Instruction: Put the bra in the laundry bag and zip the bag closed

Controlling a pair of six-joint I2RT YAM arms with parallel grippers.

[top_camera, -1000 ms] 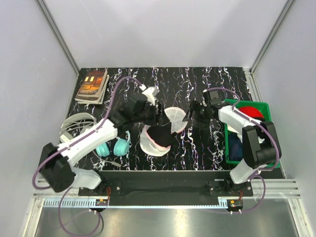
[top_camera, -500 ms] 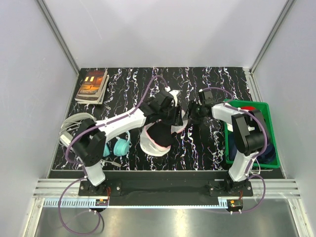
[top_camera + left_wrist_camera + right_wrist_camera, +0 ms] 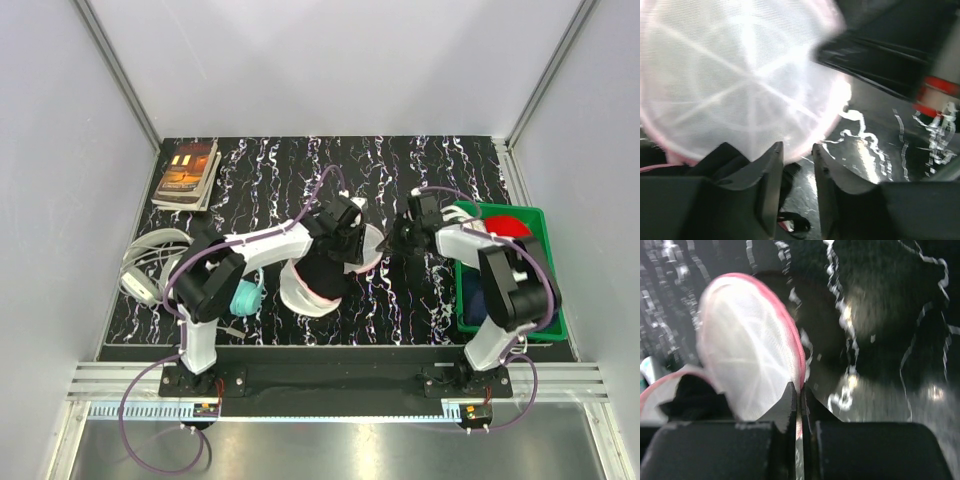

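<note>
— Black marbled table (image 3: 440, 300) first: where is your bra?

— Your bra (image 3: 322, 272) lies heaped in the lower half of the laundry bag (image 3: 297, 296), left of centre.

— And the lid?

— The lid (image 3: 368, 243) stands on edge just right of the bra, between your grippers. Your left gripper (image 3: 796, 150) sits at its left face, jaws a little apart, clamping nothing. Your right gripper (image 3: 800, 390) pinches the pink rim. I judge you must fold the lid leftward, down over the bra.
</note>
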